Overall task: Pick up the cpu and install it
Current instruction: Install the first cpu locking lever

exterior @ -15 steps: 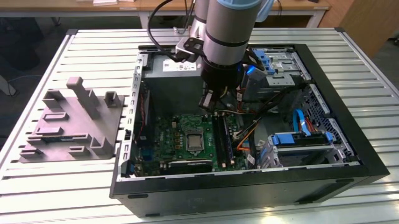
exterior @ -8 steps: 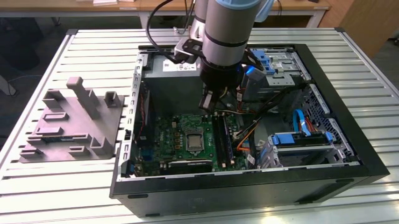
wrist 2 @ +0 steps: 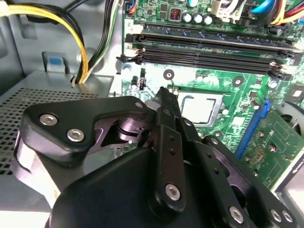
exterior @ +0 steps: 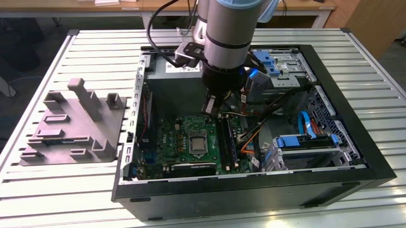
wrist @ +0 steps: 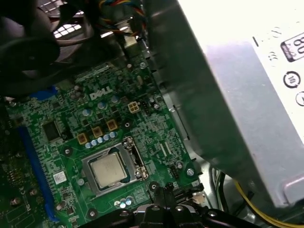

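Black gripper (wrist 2: pixel 164 95) links, matte and bolted with bright screws, crowd the second wrist view; its fingers look pressed together to a narrow tip with nothing pinched between them, and the same closed tip shows in the first wrist view. It hangs above the green board (wrist: pixel 71 142) inside the open computer case (exterior: pixel 355 137), close to the socket (wrist: pixel 111 168) but apart from it.

In both wrist views the cpu (wrist: pixel 108 169) lies flat in the socket, a small square chip with a dull silver-grey metal top and a pale rim, framed by shiny stamped steel. It appears seated already, though whether the frame is latched over it I cannot tell.

Risks, as I judge them: the chip is thin, smooth and low, so there is little edge to catch, and a tilted chip could bend the fine contacts beneath. The rigid fingertip could also scrape the board's small capacitors or the long dark memory slots (wrist 2: pixel 209 52) beside the socket. Loose yellow and black cables (wrist 2: pixel 83 42) run near the arm and could snag on it.

Outside the case, a grey moulded plastic block (exterior: pixel 73 126) with upright posts rests on the ribbed metal counter (exterior: pixel 57 190)
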You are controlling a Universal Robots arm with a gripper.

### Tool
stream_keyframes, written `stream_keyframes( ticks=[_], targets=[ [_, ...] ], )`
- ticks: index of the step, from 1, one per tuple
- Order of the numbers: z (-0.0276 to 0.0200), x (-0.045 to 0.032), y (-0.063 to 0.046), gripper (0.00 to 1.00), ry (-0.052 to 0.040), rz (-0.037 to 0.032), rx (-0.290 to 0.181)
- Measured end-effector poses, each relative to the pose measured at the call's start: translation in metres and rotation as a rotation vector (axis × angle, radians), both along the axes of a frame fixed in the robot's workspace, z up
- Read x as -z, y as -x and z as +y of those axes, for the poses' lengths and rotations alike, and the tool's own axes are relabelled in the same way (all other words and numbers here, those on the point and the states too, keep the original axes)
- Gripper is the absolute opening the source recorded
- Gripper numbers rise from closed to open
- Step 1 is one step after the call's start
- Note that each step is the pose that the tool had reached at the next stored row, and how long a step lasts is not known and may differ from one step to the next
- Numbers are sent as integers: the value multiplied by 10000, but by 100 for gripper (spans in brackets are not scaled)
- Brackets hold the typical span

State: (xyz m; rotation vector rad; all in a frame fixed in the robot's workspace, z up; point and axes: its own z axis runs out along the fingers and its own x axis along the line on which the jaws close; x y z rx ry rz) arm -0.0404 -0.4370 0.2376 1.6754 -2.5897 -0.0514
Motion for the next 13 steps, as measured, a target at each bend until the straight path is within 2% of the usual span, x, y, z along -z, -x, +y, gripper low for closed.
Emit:
stream_keyframes(
  ticks=[3,8,10,13],
  targets=[
    [-16,0,7,11,2,-18,-207],
    [-84,1,13,11,-23,-48,-290],
    [-89,2,17,11,-73,-51,-399],
    [-89,4,17,11,-91,-49,-747]
  ],
)
